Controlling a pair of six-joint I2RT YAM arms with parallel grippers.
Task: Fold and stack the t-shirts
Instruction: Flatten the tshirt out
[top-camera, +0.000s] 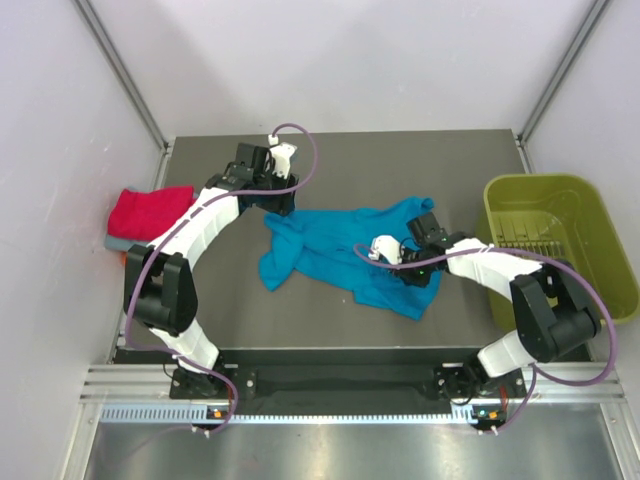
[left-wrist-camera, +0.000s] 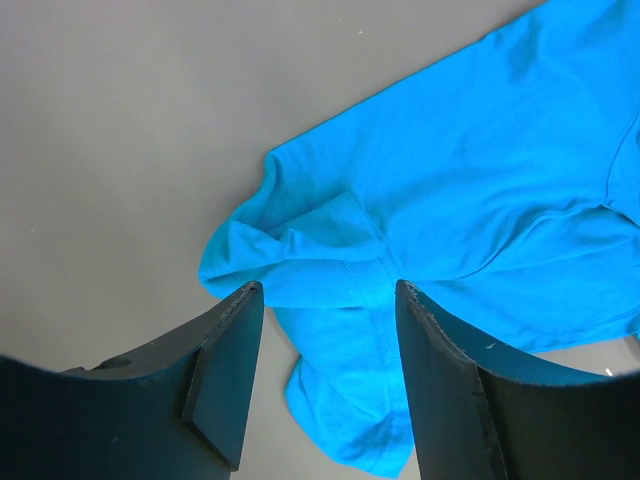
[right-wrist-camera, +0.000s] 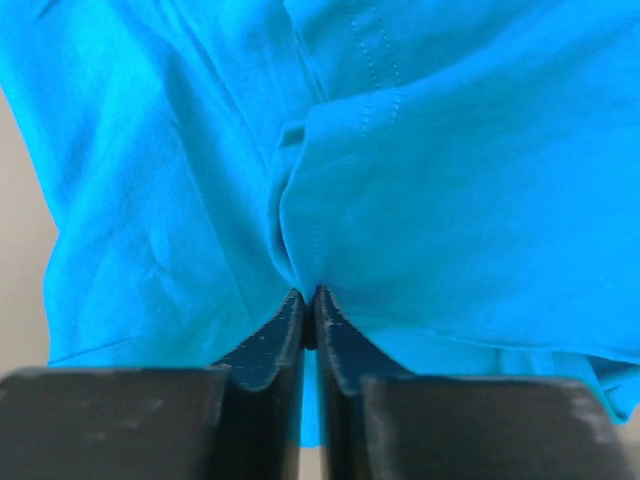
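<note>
Up close, right claw (right-wrist-camera: 310, 296) pinching teal t-shirt (right-wrist-camera: 450, 200)

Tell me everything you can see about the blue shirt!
The teal-blue t-shirt is soft, plain cloth with stitched hems. It lies crumpled and unfolded in the middle of the dark table, creased, with a bunched sleeve at its left end. The right gripper is shut on a fold near its right side. The left gripper stands open over the left sleeve's hem; I cannot tell if it touches.
</note>
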